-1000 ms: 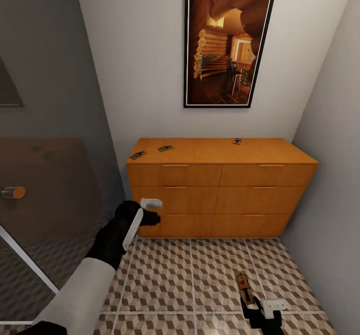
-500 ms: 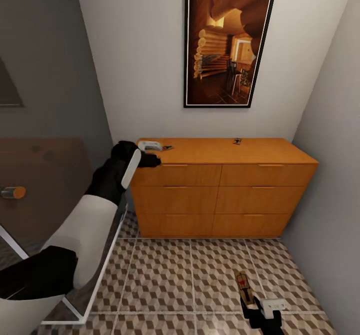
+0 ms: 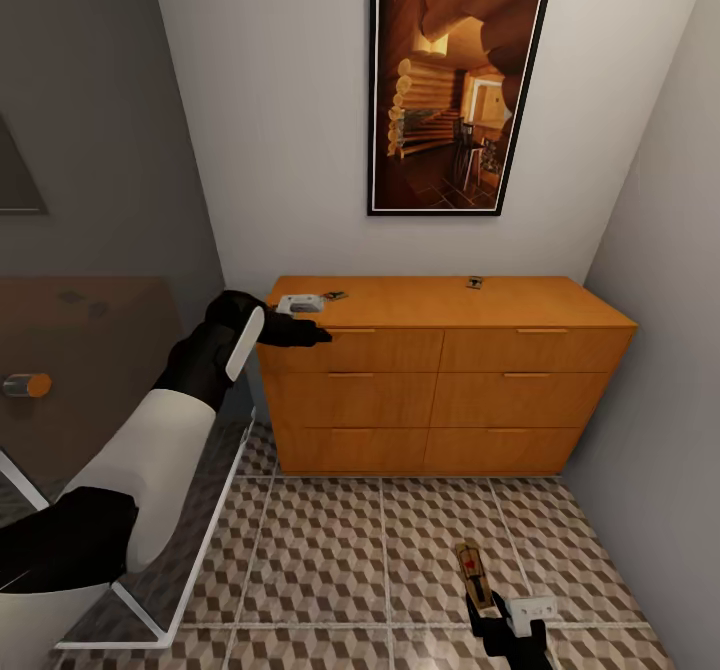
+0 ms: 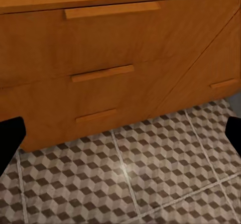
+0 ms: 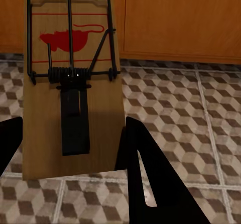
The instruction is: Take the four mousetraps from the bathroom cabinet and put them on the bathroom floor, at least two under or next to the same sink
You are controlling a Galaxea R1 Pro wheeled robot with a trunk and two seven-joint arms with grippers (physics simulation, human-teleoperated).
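Since a second ago the left gripper (image 3: pixel 318 333) has risen from the lower drawers to the cabinet's (image 3: pixel 440 380) top front edge, jaws spread wide. Nearest, the right gripper (image 3: pixel 480 605) clamps one mousetrap (image 3: pixel 471 566) above the bathroom floor (image 3: pixel 350 560). Farther off, three mousetraps (image 3: pixel 335 296) lie on the cabinet.

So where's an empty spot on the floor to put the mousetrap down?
The bathroom floor is bare from the cabinet front back toward the robot, wide open left of the right gripper, which is shut on a mousetrap. It gets tight near the right wall and by the left arm's side.
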